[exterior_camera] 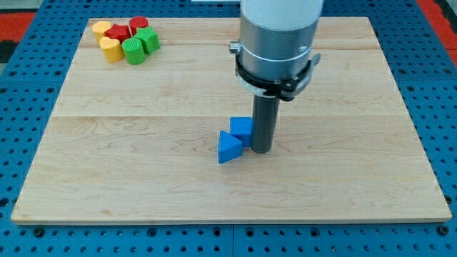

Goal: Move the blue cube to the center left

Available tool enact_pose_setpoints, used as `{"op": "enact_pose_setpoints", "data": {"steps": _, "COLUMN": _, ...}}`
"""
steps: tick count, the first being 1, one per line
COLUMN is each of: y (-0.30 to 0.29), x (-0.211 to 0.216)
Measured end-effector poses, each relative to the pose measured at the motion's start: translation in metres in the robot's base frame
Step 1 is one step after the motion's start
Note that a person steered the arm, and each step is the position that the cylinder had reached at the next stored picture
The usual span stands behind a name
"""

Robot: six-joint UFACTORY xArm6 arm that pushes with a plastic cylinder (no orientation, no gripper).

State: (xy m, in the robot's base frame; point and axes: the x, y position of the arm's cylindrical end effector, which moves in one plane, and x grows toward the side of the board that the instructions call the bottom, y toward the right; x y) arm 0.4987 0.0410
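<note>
A blue cube sits near the middle of the wooden board. A blue triangular block lies just below and left of it, touching it. My tip is right beside the cube's right side, touching or nearly touching it, and to the right of the triangular block. The rod hangs from the grey arm housing at the view's top.
A cluster of blocks sits at the board's top left corner: yellow blocks, red blocks and green blocks. The blue pegboard surrounds the board.
</note>
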Motion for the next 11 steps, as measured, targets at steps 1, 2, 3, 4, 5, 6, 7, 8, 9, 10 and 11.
{"op": "enact_pose_setpoints", "data": {"steps": 1, "y": 0.003, "x": -0.032}}
{"op": "enact_pose_setpoints", "data": {"steps": 2, "y": 0.001, "x": -0.064}}
{"op": "enact_pose_setpoints", "data": {"steps": 3, "y": -0.014, "x": -0.060}}
{"op": "enact_pose_setpoints", "data": {"steps": 4, "y": -0.009, "x": -0.052}}
{"op": "enact_pose_setpoints", "data": {"steps": 5, "y": -0.006, "x": -0.037}}
{"op": "enact_pose_setpoints", "data": {"steps": 6, "y": -0.006, "x": -0.009}}
{"op": "enact_pose_setpoints", "data": {"steps": 7, "y": -0.039, "x": 0.000}}
{"op": "enact_pose_setpoints", "data": {"steps": 8, "y": -0.035, "x": -0.031}}
{"op": "enact_pose_setpoints", "data": {"steps": 9, "y": -0.030, "x": -0.073}}
{"op": "enact_pose_setpoints", "data": {"steps": 10, "y": -0.030, "x": -0.104}}
{"op": "enact_pose_setpoints", "data": {"steps": 11, "y": -0.036, "x": -0.124}}
